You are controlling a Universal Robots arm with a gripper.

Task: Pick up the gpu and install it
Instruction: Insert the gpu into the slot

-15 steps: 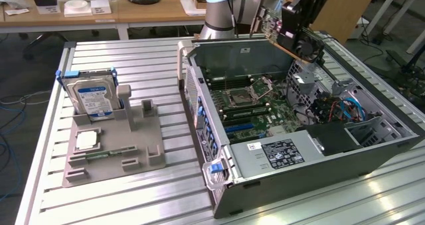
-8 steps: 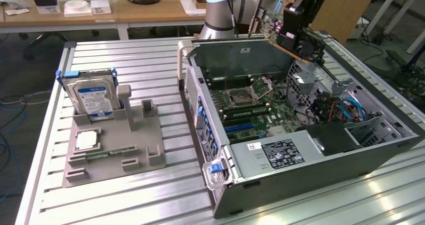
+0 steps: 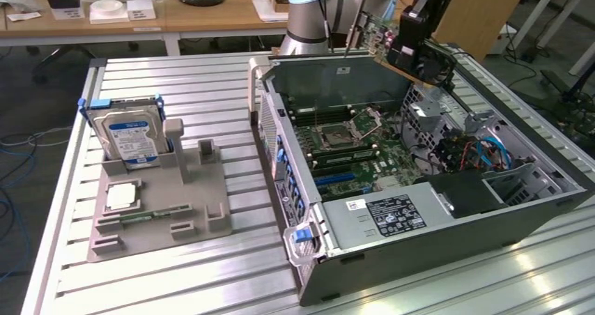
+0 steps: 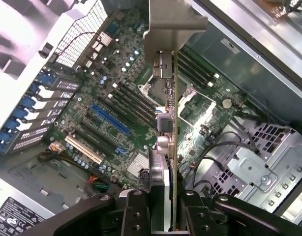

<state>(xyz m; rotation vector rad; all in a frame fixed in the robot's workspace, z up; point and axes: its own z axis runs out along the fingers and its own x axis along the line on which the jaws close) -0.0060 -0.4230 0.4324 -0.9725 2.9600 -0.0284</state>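
Over the open computer case [image 3: 437,224] the gripper [image 3: 407,47] is clamped tight on the gpu [image 3: 380,35] – the card hangs in the air above the motherboard [image 4: 106,98], touching none of its slots – seen edge-on from the wrist, its silvery bracket [image 4: 173,29] at the end away from the fingers [image 4: 141,214].
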